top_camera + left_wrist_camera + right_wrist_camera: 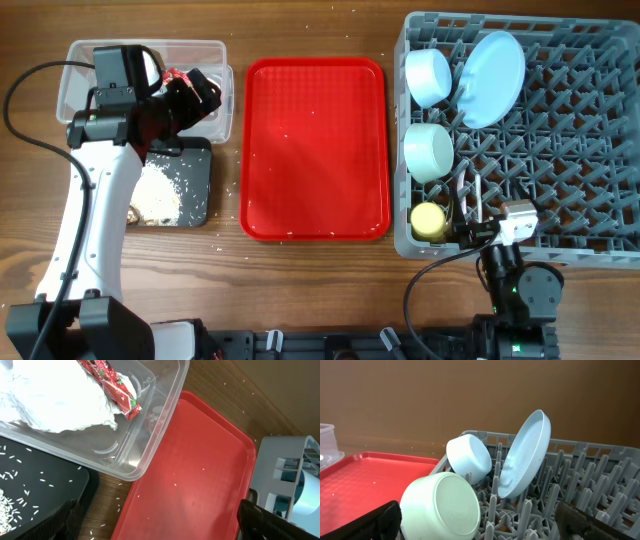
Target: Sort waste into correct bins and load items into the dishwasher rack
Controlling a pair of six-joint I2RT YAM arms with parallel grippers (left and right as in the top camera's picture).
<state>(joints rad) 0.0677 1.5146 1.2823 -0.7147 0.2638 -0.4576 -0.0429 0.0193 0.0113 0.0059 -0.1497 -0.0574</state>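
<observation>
Our left gripper [157, 515] hangs with its two fingers spread wide and nothing between them. Our right gripper [479, 515] is likewise parted and empty.

From overhead we see the left arm reaching over the clear tub [215, 52] at the far left of the table. The right arm sits low at the near edge of the grey rack [570, 150], beside the yellow cup [428, 221] in the rack's near-left corner.

Only the left wrist view lets us look into the tub. There the crumpled napkin [55, 400] lies with the red wrapper [114, 386] across it. Overhead, the arm covers most of that.

The overhead view gives us the black tray [197, 175] just beside the tub, with the rice scraps [160, 192] heaped in it. It also shows the red serving tray [315, 150] between the bins and the rack, a few grains scattered on it.

The right wrist view shows us how the dishes stand. The mint bowl [440, 505] is on its side with its base toward the camera, and the blue bowl [469, 457] is tipped behind it. The blue plate [525, 455] leans on edge among the pegs. The cup falls outside that view.
</observation>
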